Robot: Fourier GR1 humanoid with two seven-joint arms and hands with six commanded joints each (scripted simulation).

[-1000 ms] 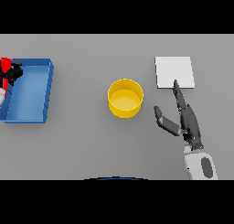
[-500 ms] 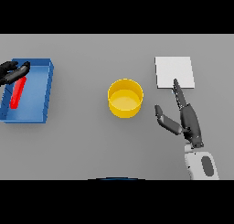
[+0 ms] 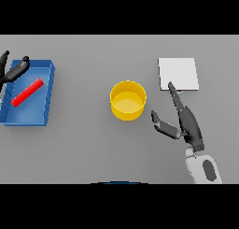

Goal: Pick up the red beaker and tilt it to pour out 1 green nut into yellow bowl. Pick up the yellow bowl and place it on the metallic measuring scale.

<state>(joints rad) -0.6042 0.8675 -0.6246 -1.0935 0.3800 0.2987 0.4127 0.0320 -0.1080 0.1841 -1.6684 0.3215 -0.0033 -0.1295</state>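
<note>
Red beaker lies flat in the blue tray, left of your yellow bowl. Your left hand hangs spread beside it, holding nothing. Right of the bowl, your right hand is spread, fingertips reaching the scale.

Red beaker released, left hand withdrawn

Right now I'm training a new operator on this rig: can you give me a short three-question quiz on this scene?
1. True or false: the red beaker lies in the blue tray.
2. Which stands nearer the right hand: (a) yellow bowl, (b) blue tray?
3. Fill in: the left hand is ____ and holds nothing.

Key: 1 true. 2 a. 3 open.
</note>
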